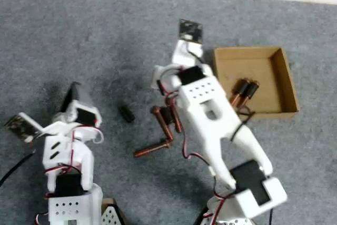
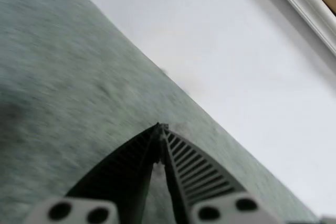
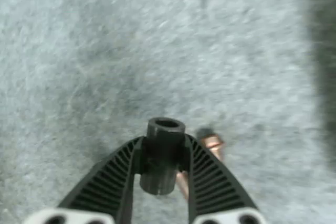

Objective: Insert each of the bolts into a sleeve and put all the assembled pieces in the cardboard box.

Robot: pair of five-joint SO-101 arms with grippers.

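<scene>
My right gripper (image 3: 164,142) is shut on a black sleeve (image 3: 163,156), held upright with its open end showing, just above the grey carpet. A copper bolt (image 3: 211,143) lies right behind it. From above, this gripper (image 1: 166,112) sits among three loose copper bolts: one (image 1: 162,126) beside it, one (image 1: 176,120) partly under the arm, one (image 1: 152,148) lying nearer the arm bases. A loose black sleeve (image 1: 126,113) lies to their left. The cardboard box (image 1: 281,80) holds two assembled pieces (image 1: 245,92). My left gripper (image 2: 160,130) is shut and empty, raised at the left (image 1: 75,97).
Grey carpet covers the table up to a white wall (image 2: 236,51) at the back. The right arm's white body (image 1: 210,109) spans from the near right to the middle, close by the box's left wall. Open carpet lies at the far left.
</scene>
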